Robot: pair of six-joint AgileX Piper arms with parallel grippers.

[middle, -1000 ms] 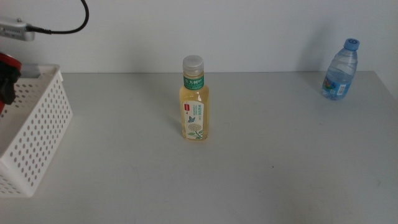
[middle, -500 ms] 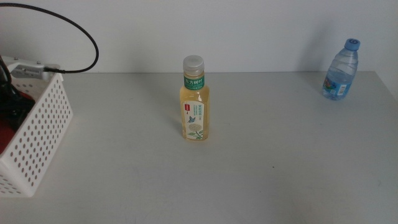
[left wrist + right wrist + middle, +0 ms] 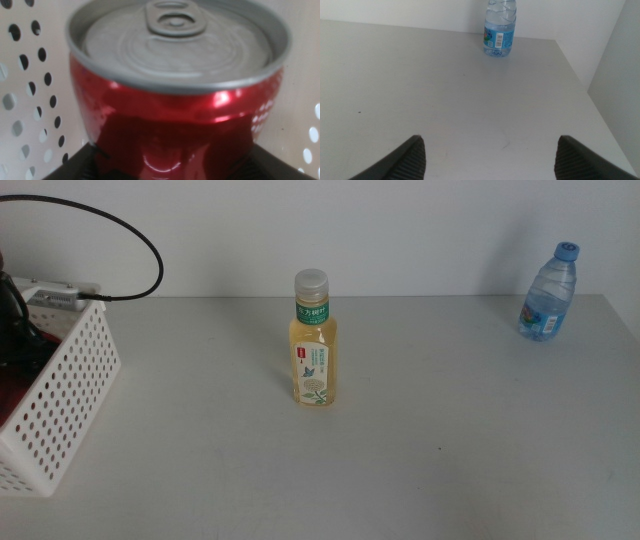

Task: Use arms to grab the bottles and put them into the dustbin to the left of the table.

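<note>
Left claw [image 3: 172, 165] is clamped on the red soda can [image 3: 175, 95], down inside the white dustbin [image 3: 60, 395] at the bench's [image 3: 400, 470] left edge. Right claw [image 3: 490, 160] hangs spread apart over bare bench. Tea bottle [image 3: 312, 340] stands mid-bench, water bottle [image 3: 548, 292] far right corner.

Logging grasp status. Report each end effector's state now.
Left end effector: shut on the red can, inside the dustbin.
Right end effector: open, empty, above the table.
</note>
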